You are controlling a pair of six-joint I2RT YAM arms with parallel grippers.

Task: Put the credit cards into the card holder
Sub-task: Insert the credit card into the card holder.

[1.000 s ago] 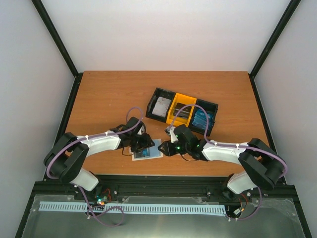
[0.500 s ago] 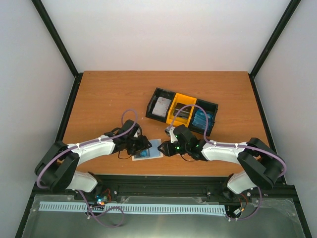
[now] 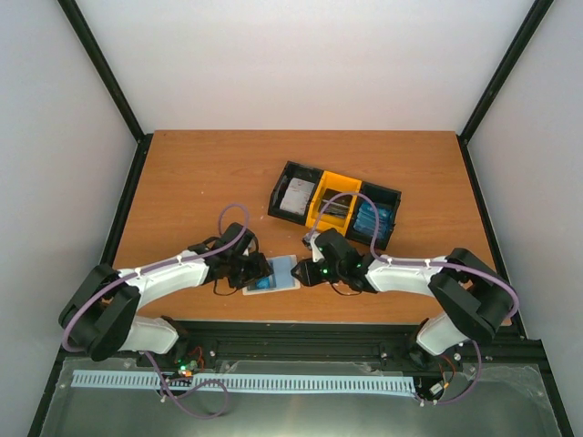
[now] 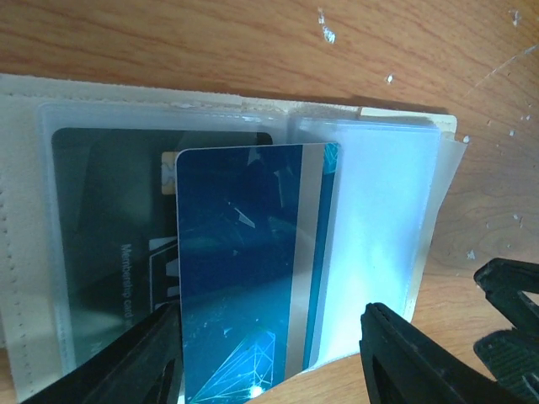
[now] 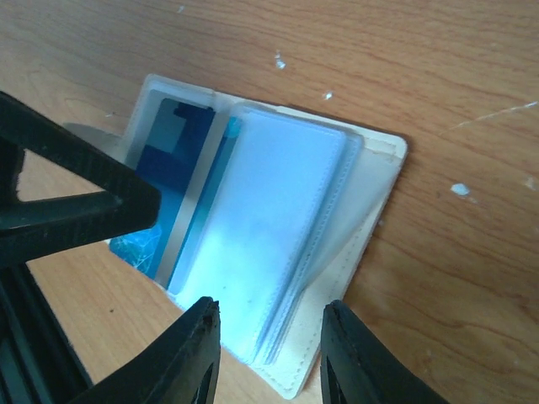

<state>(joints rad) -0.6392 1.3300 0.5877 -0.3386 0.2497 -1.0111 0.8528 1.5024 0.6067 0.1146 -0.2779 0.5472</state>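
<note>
The card holder [image 3: 273, 276] lies opened flat on the bench [image 3: 200, 182], near the front edge, between the two hands. A dark card [image 4: 101, 236] sits already in its left clear pocket. The blue card [image 4: 244, 269] lies over the middle and seems only partly under a clear sleeve [image 5: 286, 219], with its near end sticking out.

I judge the blue card to be light, thin, stiff and quite slippery, so it is best taken by its two long edges close to the free end. The sleeves are soft and bend easily, so they need to be kept open.

In the left wrist view the card's long axis runs from the left hand [image 4: 269, 337] toward the holder's far edge, with a short edge leading. The holder's own long axis goes across this.

The left hand is open, its fingers standing on both sides of the card. The right hand [image 5: 269, 328] has its fingers apart over the sleeves; whether it pinches them I cannot tell.
</note>
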